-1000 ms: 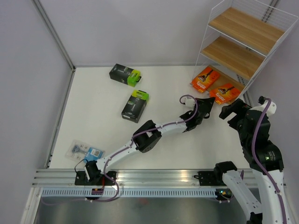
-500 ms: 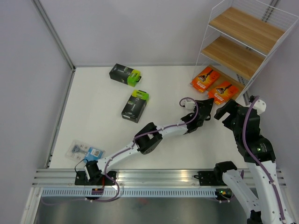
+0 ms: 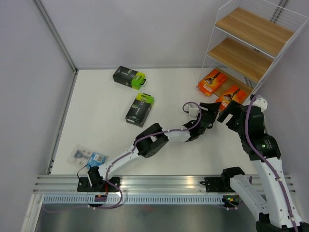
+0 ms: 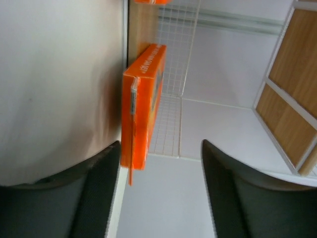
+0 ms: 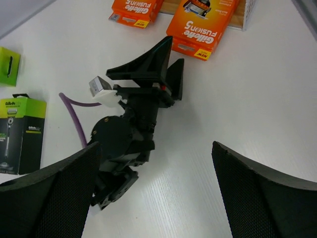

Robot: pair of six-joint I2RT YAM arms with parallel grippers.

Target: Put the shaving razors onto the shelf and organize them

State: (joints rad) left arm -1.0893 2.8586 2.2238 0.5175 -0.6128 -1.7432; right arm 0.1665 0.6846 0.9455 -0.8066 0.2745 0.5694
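left wrist: fingers [image 4: 94, 198] apart, orange card [image 4: 142, 109] ahead

shelf [image 3: 253, 31] at far right of table [image 3: 96, 121] | far flat pack [image 3: 211, 81] and near flat pack [image 3: 231, 95] side by side at shelf's foot | far box [image 3: 129, 77] far, left of middle | near box [image 3: 139, 110] nearer, mid table | blister pack [image 3: 88, 156] near left | left hand [image 3: 211, 110] just near the flat packs, right hand [image 3: 232, 110] beside it on the right

The orange razor packs [image 5: 203, 25] look glossy cardboard, the shelf [image 3: 253, 30] matt wood on white wire.
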